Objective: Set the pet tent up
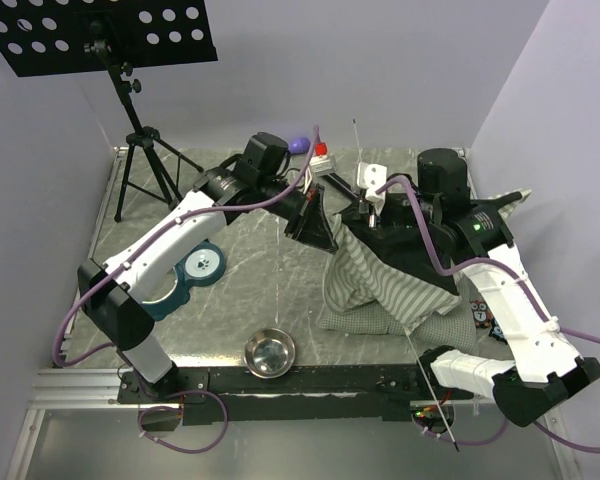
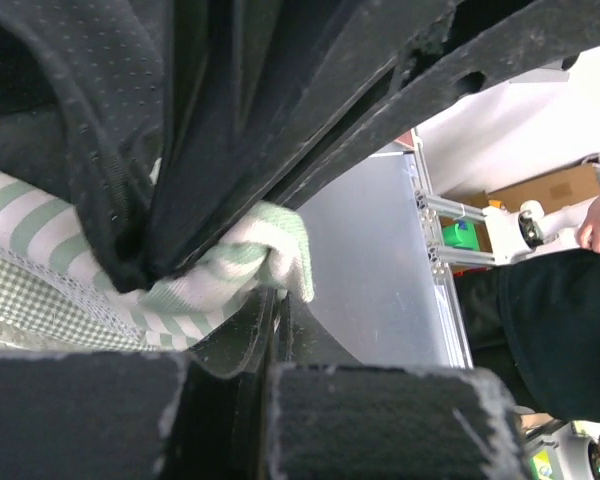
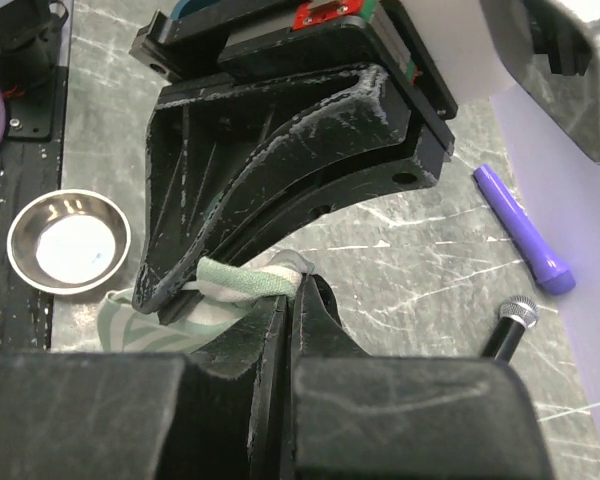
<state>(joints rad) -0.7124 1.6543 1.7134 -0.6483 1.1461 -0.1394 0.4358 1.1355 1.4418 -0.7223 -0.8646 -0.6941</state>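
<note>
The pet tent (image 1: 380, 285) lies as a crumpled heap of green-and-white striped fabric with dark lining at the right centre of the table. Both grippers meet at one raised striped corner. My left gripper (image 1: 317, 228) is shut on that fabric edge; in the left wrist view (image 2: 276, 300) its jaws pinch the striped cloth (image 2: 235, 268). My right gripper (image 1: 363, 213) is shut on the same hem, seen in the right wrist view (image 3: 296, 290) nipping the green-and-white edge (image 3: 245, 281). The checked mat (image 2: 40, 300) shows under the stripes. A thin pole (image 1: 429, 385) sticks out toward the front.
A steel bowl (image 1: 269, 352) sits at the front centre, also in the right wrist view (image 3: 68, 240). The teal bowl holder (image 1: 185, 275) lies under the left arm. A music stand tripod (image 1: 140, 165) stands at the back left. A purple marker (image 3: 525, 225) lies at the back.
</note>
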